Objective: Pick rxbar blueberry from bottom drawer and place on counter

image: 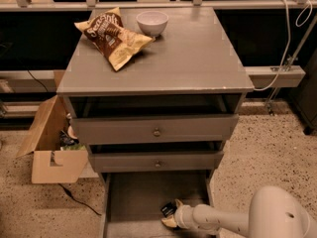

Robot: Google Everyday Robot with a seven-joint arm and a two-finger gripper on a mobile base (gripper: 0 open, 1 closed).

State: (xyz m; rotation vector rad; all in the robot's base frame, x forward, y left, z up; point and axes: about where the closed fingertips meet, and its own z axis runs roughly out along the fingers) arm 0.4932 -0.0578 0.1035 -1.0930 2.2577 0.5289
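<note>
The rxbar blueberry (pixel 168 209), a small dark wrapper with pale print, lies on the grey floor of the pulled-out bottom drawer (pixel 133 197), near its front right. My gripper (pixel 172 213) reaches in from the lower right on a white arm. Its yellowish fingers (pixel 168 223) are open and stand on either side of the bar's right end, low over the drawer floor. The counter (pixel 198 53) is the flat grey top of the cabinet, above and behind.
A brown-and-yellow chip bag (pixel 113 36) and a white bowl (pixel 152 22) sit at the back left of the counter. Two knobbed drawers (pixel 156 132) stand slightly open above the bottom drawer. An open cardboard box (pixel 52 143) is on the floor at left.
</note>
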